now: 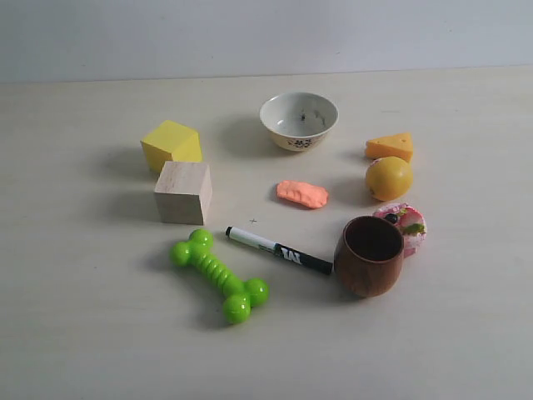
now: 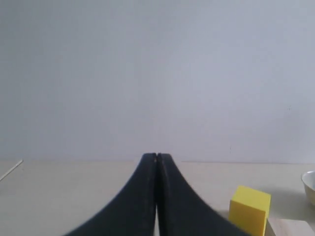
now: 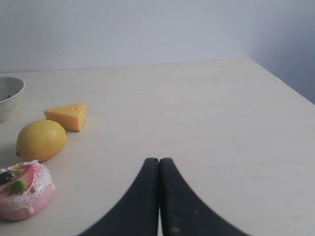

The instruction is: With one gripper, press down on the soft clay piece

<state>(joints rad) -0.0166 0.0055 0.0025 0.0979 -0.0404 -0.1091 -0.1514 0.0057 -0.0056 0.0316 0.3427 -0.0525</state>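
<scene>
Lying flat on the pale table (image 1: 83, 333), the small oblong piece of salmon-orange soft clay (image 1: 303, 193) sits near the middle of the exterior view, touching nothing around it. Behind it stands a white patterned ceramic bowl (image 1: 298, 119). To its right are a round yellow ball (image 1: 388, 177) and, just beyond that, an orange cheese-shaped wedge (image 1: 390, 147). In front of the clay a black-and-white marker pen (image 1: 278, 250) lies at a slant, its dark end close to an upright brown wooden cup (image 1: 369, 256), which stands just beside a pink patterned round disc (image 1: 406, 225). To the left are a pale wooden cube (image 1: 183, 192), a yellow angular block (image 1: 171, 144) just behind it, and a bright green ribbed bone-shaped toy (image 1: 219, 275) in front. The left gripper (image 2: 156, 156), seen in its wrist view, has its two dark fingers pressed together with nothing between them, well up over the table near the yellow block. The right gripper (image 3: 159, 161) is likewise closed tight and empty, near the pink disc and the ball.
</scene>
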